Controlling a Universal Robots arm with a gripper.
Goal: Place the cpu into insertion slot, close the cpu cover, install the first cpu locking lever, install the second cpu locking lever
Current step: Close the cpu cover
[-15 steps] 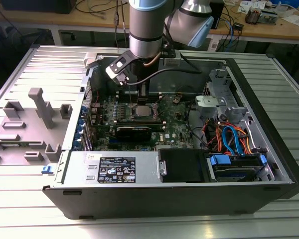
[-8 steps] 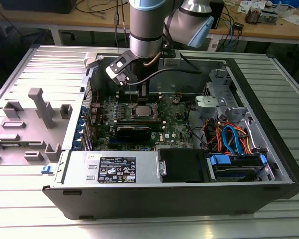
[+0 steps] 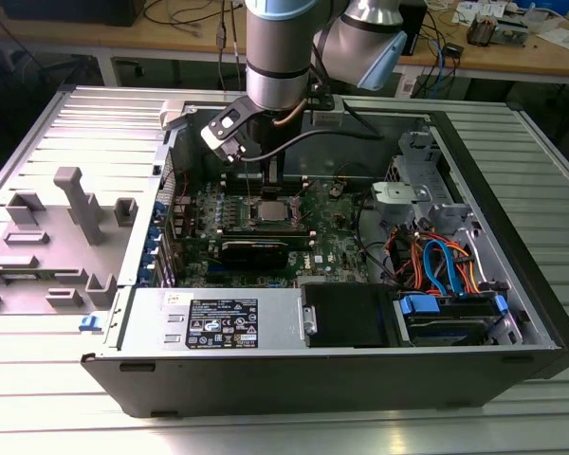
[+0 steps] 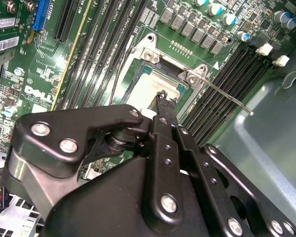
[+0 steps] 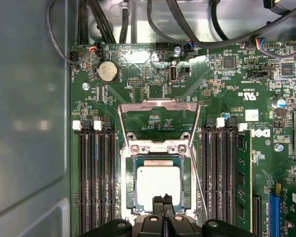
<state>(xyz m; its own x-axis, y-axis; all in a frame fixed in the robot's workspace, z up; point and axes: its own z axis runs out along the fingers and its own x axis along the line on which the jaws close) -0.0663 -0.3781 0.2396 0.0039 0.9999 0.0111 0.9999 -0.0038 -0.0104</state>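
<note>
The dull silver square cpu [image 5: 159, 185] sits in the metal-rimmed insertion slot [image 5: 128, 193], with the black gripper [image 5: 163, 199] pinched closed and empty at its edge. The thin silver cpu cover [image 5: 158, 104] is flipped open; closing it looks to be the step in hand, and it needs swinging down.

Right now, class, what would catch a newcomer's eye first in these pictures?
In the exterior view, the grey robot arm plunges into the open computer case. In the first wrist view, its gripper hangs over the silver cpu, which is seated in the insertion slot. The cpu cover appears flipped open beyond it.
</note>
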